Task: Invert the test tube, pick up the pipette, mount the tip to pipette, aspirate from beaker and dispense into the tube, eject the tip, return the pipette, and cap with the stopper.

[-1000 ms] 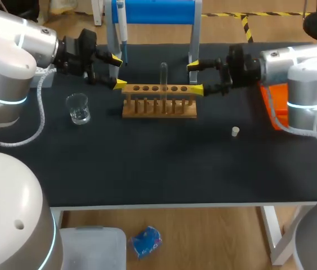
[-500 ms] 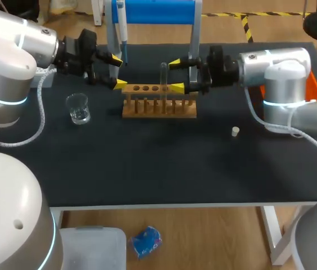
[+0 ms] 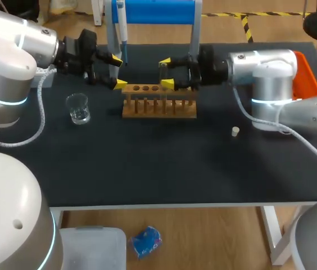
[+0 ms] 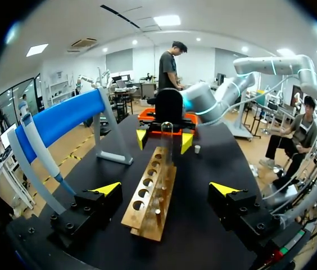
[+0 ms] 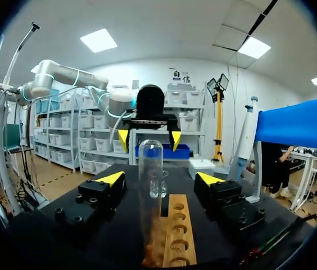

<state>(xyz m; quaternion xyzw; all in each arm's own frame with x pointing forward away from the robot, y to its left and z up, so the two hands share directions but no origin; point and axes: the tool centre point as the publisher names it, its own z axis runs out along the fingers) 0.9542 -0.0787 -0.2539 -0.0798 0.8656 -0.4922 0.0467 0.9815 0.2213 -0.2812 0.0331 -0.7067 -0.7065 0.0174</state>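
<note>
A clear test tube stands upright in the wooden rack, rounded end up. My right gripper is open around the tube, one yellow tip on each side, neither touching; in the right wrist view the tube rises between the fingers. My left gripper is open at the rack's left end, holding nothing. The pipette hangs on the blue stand. A glass beaker sits at the left and a small white stopper lies at the right.
An orange tray sits at the table's right edge behind my right arm. The blue stand's legs rise just behind the rack. In the left wrist view the rack runs ahead toward my right gripper.
My right arm has slid left along the rack until its fingers flank the test tube, and they have narrowed a little. The left arm has not moved.
</note>
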